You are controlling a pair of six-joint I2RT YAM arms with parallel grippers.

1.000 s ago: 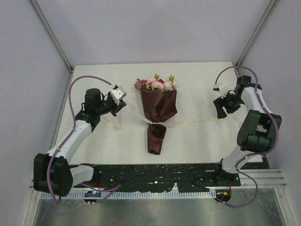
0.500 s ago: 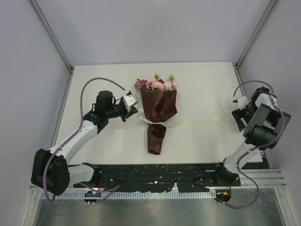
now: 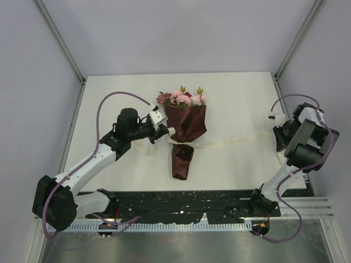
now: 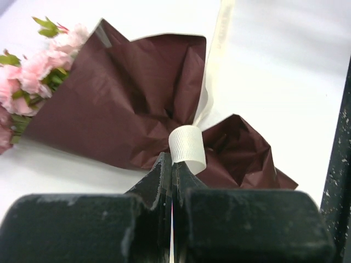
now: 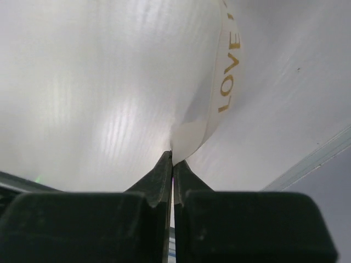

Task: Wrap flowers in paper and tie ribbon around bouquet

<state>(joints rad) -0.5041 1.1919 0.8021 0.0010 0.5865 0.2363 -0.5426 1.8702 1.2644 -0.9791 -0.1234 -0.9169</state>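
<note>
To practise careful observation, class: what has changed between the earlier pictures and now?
The left tool, shut on the ribbon, swung in to the neck of the bouquet. The right tool drew outward, away from the bouquet, then closed on the ribbon's other end. The bouquet stayed put.

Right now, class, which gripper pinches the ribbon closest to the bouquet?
The left gripper: shut on the ribbon right at the narrow waist of the bouquet. The right gripper pinches the ribbon far off, by the right edge of the table.
</note>
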